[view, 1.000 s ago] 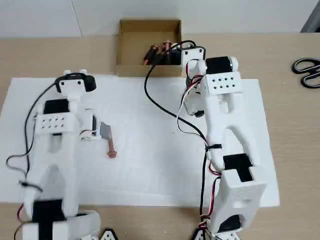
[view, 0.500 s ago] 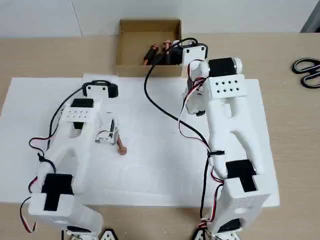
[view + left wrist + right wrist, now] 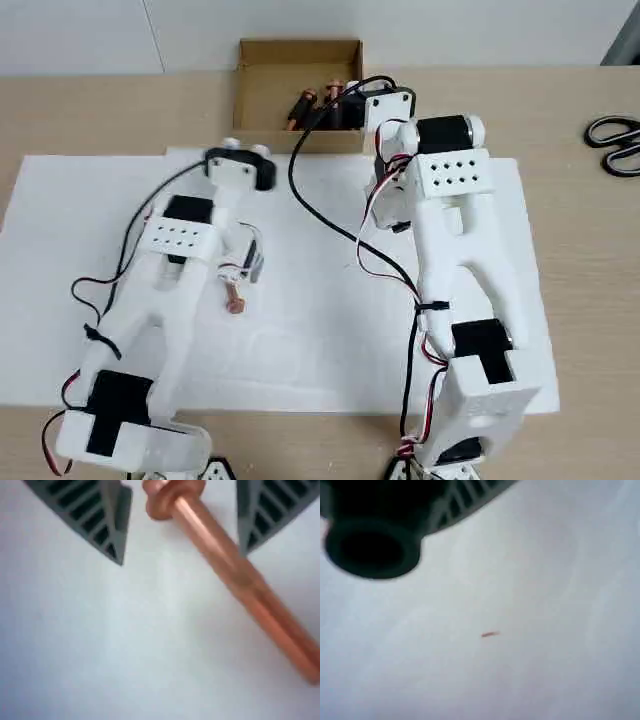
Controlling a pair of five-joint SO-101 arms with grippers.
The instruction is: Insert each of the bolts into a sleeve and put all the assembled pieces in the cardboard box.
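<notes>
Bolt on the sheet, left of centre in the high view, lying roughly up and down the frame with its head at the lower end. Your left gripper is right over it. Look at the left wrist view: both grey fingertips stand well apart, jaws wide open, and the copper bolt lies flat on the sheet between them, head in the gap, shaft slanting away close past one tip. Whether that tip touches the shaft, you cannot tell. Nothing is gripped on that side.

Over to your right gripper, in the upper middle of the high view, tucked under its own arm just below the box. It has a black sleeve clamped in its jaws, open end facing the wrist camera, held up off the sheet beside a ribbed grey finger. A tiny red speck marks the sheet below it.

The box sits at the top centre of the table, touching the sheet's far edge. Copper-and-black pieces lie inside, toward its right half. Scissors rest at the far right edge, well apart from both arms.
</notes>
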